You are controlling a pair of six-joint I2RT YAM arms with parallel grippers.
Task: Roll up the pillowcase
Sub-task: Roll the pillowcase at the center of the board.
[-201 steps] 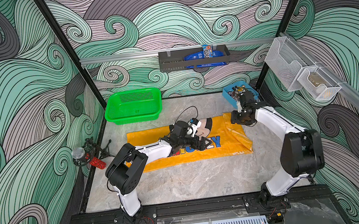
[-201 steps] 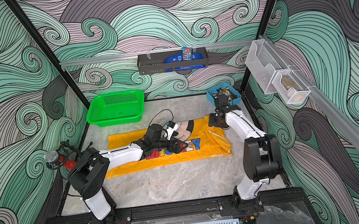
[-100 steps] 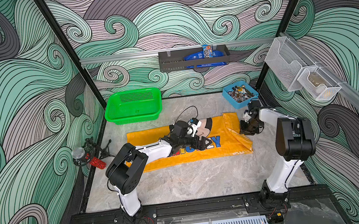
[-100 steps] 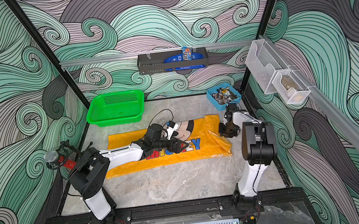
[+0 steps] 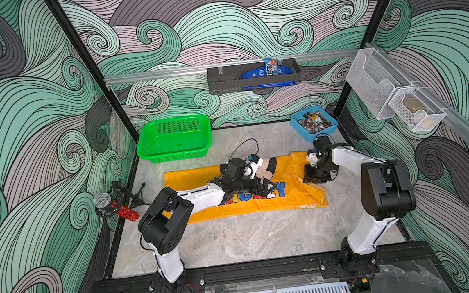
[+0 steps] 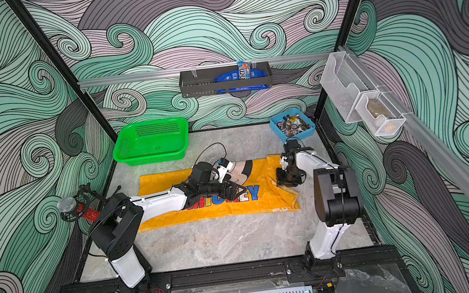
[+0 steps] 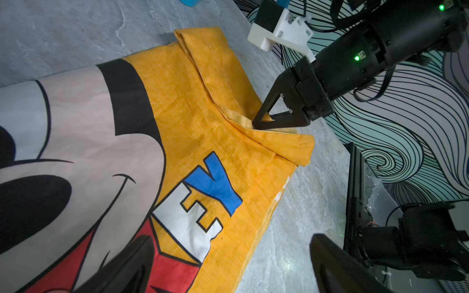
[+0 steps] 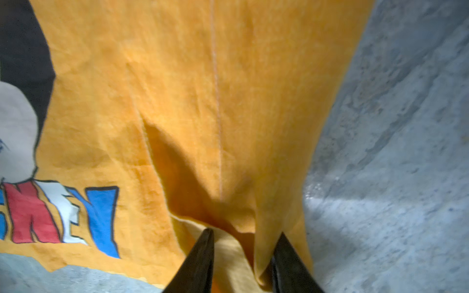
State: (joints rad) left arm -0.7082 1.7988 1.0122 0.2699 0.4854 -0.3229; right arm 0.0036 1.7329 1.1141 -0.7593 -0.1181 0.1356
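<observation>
Right gripper [image 8: 243, 253] pinches pillowcase [image 5: 294, 197] lying crosswise.

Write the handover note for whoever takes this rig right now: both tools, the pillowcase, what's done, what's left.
Left tool: open, low over the printed middle of the mustard-yellow cloth pillowcase, holding nothing.
Right tool: fingers straddle the folded-over flap at the pillowcase's right end; grip not confirmed.
Pillowcase: lies flat on the grey marble-look table, long way left to right.
Done: only the right end is turned over.
Left: secure that flap and roll the whole length toward the left end.
</observation>
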